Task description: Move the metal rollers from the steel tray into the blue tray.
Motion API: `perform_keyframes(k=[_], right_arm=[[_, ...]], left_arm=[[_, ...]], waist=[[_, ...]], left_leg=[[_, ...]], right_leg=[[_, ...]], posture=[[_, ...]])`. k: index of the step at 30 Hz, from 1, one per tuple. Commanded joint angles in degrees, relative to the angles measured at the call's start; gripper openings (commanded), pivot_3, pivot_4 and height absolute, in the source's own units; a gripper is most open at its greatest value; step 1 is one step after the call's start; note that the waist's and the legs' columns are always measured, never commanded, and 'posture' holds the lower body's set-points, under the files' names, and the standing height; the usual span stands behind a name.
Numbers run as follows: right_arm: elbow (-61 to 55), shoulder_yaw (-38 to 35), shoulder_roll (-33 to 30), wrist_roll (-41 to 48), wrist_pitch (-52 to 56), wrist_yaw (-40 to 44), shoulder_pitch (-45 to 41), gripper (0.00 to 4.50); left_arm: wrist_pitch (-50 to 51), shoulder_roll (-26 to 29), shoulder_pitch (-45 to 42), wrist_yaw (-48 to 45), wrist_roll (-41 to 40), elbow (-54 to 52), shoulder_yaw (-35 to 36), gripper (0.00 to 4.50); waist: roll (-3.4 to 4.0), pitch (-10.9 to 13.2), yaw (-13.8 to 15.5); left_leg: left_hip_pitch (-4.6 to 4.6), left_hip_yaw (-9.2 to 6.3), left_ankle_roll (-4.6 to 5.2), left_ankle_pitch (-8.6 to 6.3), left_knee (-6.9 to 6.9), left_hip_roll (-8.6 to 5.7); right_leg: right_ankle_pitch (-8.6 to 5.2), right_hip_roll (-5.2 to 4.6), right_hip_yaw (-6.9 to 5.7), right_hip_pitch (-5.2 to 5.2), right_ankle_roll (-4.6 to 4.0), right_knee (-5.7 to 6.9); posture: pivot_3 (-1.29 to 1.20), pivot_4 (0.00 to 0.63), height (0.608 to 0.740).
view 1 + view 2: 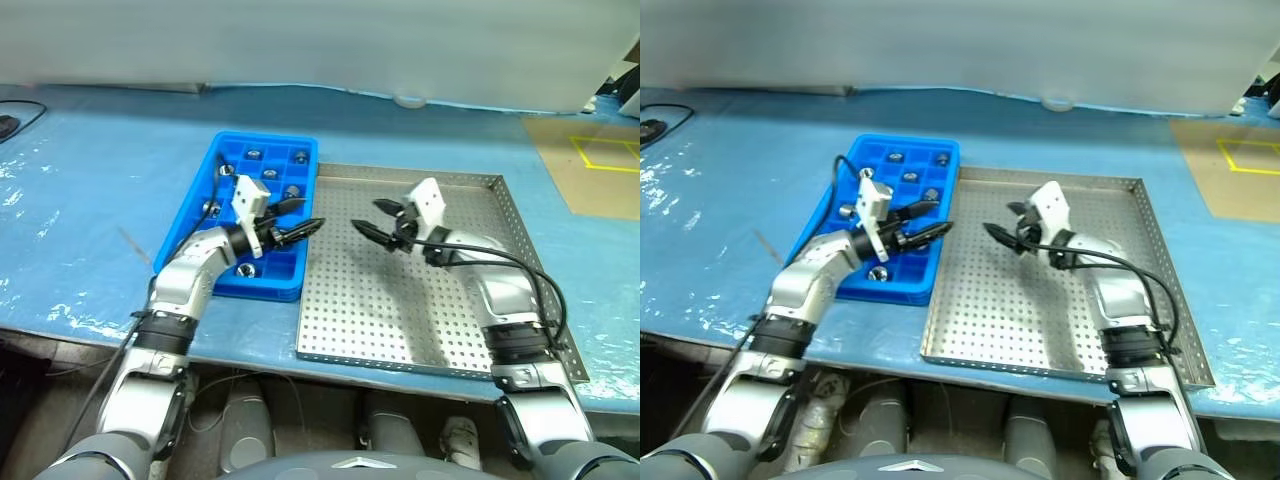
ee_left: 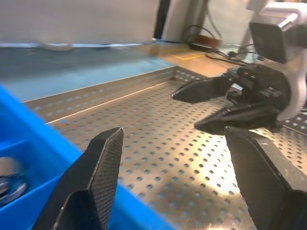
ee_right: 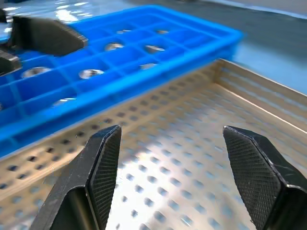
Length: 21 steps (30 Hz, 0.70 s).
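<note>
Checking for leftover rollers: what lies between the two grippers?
Between the left gripper and right gripper, the left eye view shows bare steel tray floor, no rollers.

light: bright, even | glare: steel tray (image 1: 400, 300) sheen | blur: perhaps slight in wrist views

Silver rollers (image 1: 292, 191) sit one to a cell in the blue tray (image 1: 228, 153), a gridded plastic rectangle lying left of centre in the head view. Just beside it on the right, the square steel tray (image 1: 470, 335), perforated and low-rimmed, lies flat at centre right, its visible floor bare.
</note>
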Motion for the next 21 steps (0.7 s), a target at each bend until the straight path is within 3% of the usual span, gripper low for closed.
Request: perform_keyframes(k=[1,10,21], right_arm=[[-6.26,-4.14,-0.72,3.75,1.34,-1.68,2.71,4.42],[-10.25,-11.44,-1.06,6.93,-1.45,-6.67,7.68,4.47],[-6.73,-6.9,-3.42,4.48,-7.13,-3.57,7.04,4.47]], left_arm=[[-5.64,-1.61,-2.81,-2.75,2.38,3.87,-1.3,4.42],[-9.68,-6.32,-6.79,-2.48,3.64,10.0,0.44,4.46],[-15.63,-6.68,-9.35,-3.04,7.08,16.05,0.04,4.46]], waist=[[0.01,0.0,-0.5],[0.02,-0.01,-1.18],[0.03,-0.01,-1.94]], left_leg=[[-0.01,0.01,0.02,-0.01,-0.01,0.0],[0.3,0.43,0.38,-0.19,0.0,-0.1],[0.33,0.72,0.75,-0.41,-0.07,-0.09]], right_leg=[[0.0,0.0,0.01,-0.01,0.0,-0.01],[0.01,-0.06,0.46,0.07,0.03,-0.04],[0.04,-0.03,0.65,0.08,0.08,-0.5]], posture=[[-0.18,0.15,0.74],[-0.21,0.15,0.74],[-0.18,0.15,0.74]])
